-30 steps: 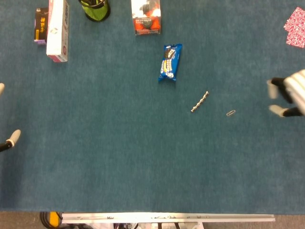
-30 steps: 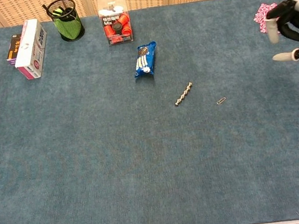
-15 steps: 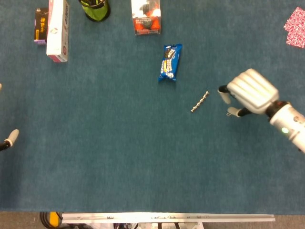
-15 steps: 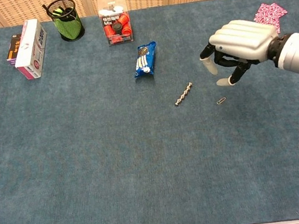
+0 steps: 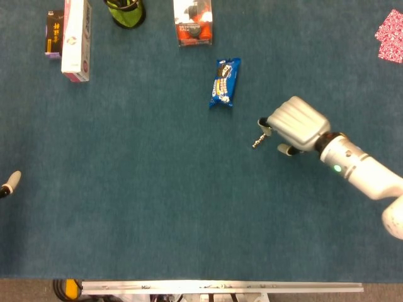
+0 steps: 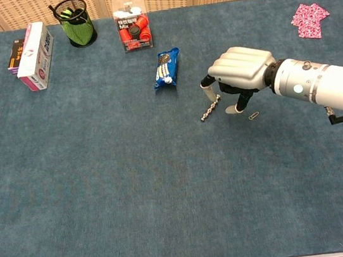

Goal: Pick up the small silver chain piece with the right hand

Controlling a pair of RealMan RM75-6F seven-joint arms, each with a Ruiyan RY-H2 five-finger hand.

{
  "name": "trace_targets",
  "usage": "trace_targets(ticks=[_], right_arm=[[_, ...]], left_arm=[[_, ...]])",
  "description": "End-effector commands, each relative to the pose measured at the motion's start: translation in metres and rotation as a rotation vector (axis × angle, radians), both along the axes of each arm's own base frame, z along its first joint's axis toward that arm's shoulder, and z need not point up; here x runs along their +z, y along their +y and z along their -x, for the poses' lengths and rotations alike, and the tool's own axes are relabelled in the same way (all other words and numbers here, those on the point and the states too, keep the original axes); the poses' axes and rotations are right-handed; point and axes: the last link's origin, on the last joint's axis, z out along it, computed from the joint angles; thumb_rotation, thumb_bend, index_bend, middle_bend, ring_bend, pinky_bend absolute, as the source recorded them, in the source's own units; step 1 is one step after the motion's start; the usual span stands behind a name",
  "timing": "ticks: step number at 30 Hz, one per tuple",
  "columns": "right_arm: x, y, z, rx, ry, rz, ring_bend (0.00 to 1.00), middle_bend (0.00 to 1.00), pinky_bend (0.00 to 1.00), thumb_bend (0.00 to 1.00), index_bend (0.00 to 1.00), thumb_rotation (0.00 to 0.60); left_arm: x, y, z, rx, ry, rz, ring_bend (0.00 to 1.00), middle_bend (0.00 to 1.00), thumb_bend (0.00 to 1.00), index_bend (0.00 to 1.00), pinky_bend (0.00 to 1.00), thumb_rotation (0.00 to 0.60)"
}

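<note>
The small silver chain piece (image 5: pixel 255 142) (image 6: pixel 209 110) lies slantwise on the blue table cover, right of centre. My right hand (image 5: pixel 295 124) (image 6: pixel 240 71) hovers palm down over the chain's upper right end and hides that end in the head view. Its fingertips (image 6: pixel 207 83) point down on either side of the chain, apart, with nothing between them. Of my left hand (image 5: pixel 7 184) only one pale fingertip shows, at the far left edge of the head view, far from the chain.
A paperclip (image 6: pixel 254 115) lies just right of the chain, under the right wrist. A blue snack packet (image 5: pixel 225 82) (image 6: pixel 166 68) sits up and left of the chain. Along the back stand a mesh pen cup (image 6: pixel 77 21), a red box (image 6: pixel 133 24) and a white carton (image 6: pixel 35 46). Pink cloth (image 6: pixel 309 19) lies far right.
My right hand has swept in from the right edge, leftward past the paperclip, to just over the chain's upper end. The left hand has slipped further out of view.
</note>
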Motion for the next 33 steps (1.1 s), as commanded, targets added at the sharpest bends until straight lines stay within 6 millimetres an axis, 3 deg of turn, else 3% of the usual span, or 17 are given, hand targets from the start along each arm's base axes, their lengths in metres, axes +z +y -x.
trace_targets(ticks=[1,17,24,33], right_arm=[[-0.008,-0.003,-0.002,0.009,0.016,-0.007,1.0,0.96,1.0,0.19,0.5,0.6],[-0.041,-0.012,-0.011,0.0,0.031,-0.038,1.0,0.96,1.0,0.21,0.5,0.6],[-0.046,-0.012,-0.013,-0.007,0.03,-0.048,1.0,0.96,1.0,0.27,0.5,0.6],[-0.049,-0.01,-0.01,-0.015,0.04,-0.058,1.0,0.96,1.0,0.27,0.5,0.6]], left_arm=[[0.0,0.0,0.0,0.0,0.0,0.001,0.04,0.07,0.2,0.04,0.01,0.6],[0.002,0.0,0.003,0.006,-0.002,-0.004,0.04,0.07,0.2,0.04,0.01,0.6],[0.002,-0.001,0.005,0.01,-0.005,-0.007,0.04,0.07,0.2,0.04,0.01,0.6],[0.003,-0.002,0.006,0.014,-0.007,-0.013,0.04,0.07,0.2,0.04,0.01,0.6]])
